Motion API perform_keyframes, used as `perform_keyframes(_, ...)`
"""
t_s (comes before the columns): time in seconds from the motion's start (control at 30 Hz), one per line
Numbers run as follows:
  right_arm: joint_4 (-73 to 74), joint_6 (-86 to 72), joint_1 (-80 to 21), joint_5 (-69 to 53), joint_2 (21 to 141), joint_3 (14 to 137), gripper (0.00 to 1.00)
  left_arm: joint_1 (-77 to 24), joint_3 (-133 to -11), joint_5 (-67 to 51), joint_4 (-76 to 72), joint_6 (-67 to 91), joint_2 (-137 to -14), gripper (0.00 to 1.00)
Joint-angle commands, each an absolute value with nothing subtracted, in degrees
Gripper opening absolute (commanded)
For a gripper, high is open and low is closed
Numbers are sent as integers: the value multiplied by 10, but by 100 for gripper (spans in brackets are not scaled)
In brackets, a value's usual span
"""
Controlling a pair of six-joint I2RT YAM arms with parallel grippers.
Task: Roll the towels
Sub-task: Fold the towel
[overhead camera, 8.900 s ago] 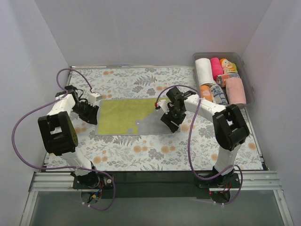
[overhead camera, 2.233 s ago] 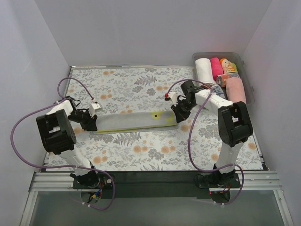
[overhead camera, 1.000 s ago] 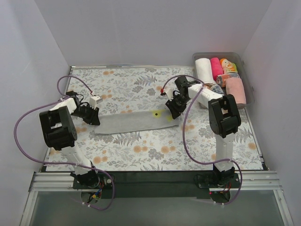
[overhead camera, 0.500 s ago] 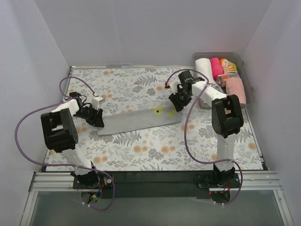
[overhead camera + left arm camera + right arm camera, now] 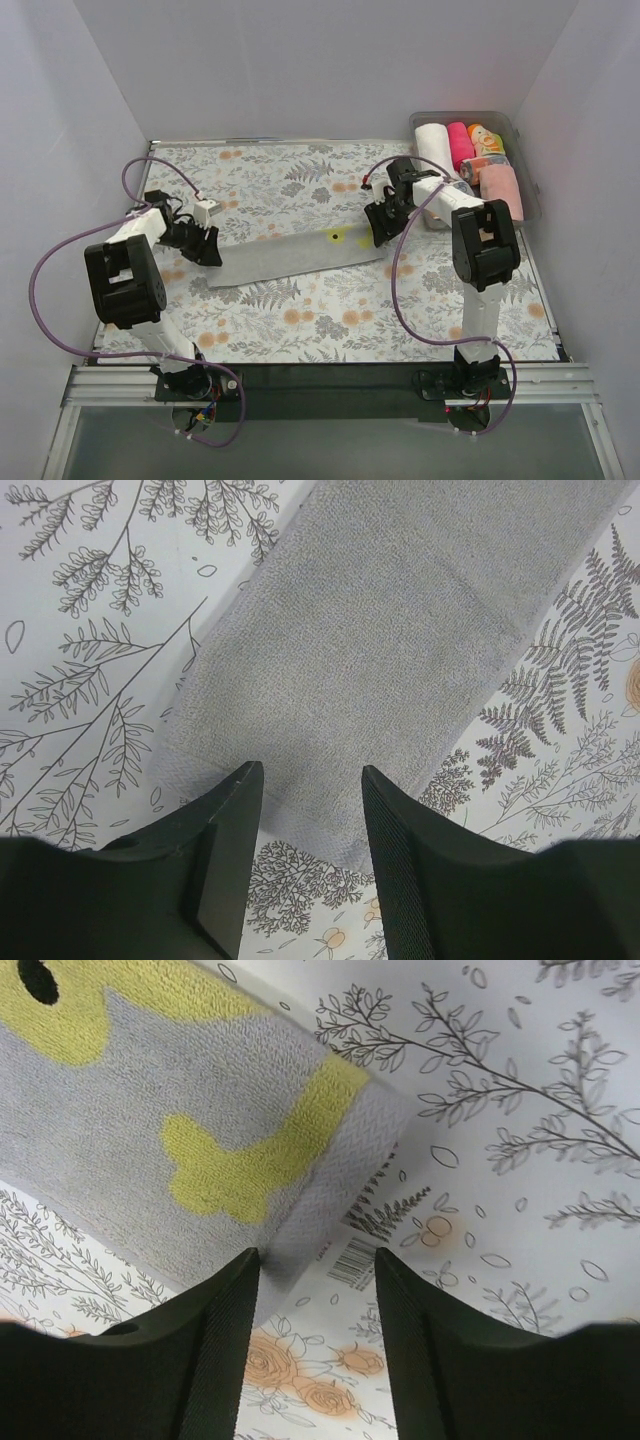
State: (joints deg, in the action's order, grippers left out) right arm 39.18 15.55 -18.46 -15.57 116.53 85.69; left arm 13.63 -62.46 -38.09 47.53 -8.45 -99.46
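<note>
A grey towel with yellow patches (image 5: 295, 256) lies folded into a long narrow strip across the floral table. My left gripper (image 5: 207, 249) is open at its left end; in the left wrist view the grey end (image 5: 350, 670) lies between the open fingers (image 5: 308, 800). My right gripper (image 5: 381, 229) is open at its right end; in the right wrist view the towel's corner (image 5: 200, 1130) and its barcode label (image 5: 352, 1260) sit between the open fingers (image 5: 316, 1272).
A clear bin (image 5: 465, 116) stands at the back right with several rolled towels, among them a white one (image 5: 433, 148) and pink ones (image 5: 460, 143). White walls close in the table on three sides.
The towel, spread flat at first, now lies as a narrow strip. In the last second its right end swung slightly toward the back. Both grippers have stayed at its ends.
</note>
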Motion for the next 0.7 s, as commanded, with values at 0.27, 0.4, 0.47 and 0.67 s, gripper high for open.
perform_keyframes(0.27, 331, 82, -212, -170, 1190, 798, 34, 134, -664, -361, 472, -69, -965, 43)
perform_keyframes(0.4, 309, 65, -224, -156, 1183, 780, 33, 134, -671, -358, 468, -62, -967, 43)
perform_keyframes(0.47, 309, 62, -225, -142, 1186, 776, 22, 134, -672, -356, 467, -61, -969, 43)
perform_keyframes(0.67, 310, 90, -218, -121, 1155, 759, 1, 134, -685, -355, 470, -54, -976, 44)
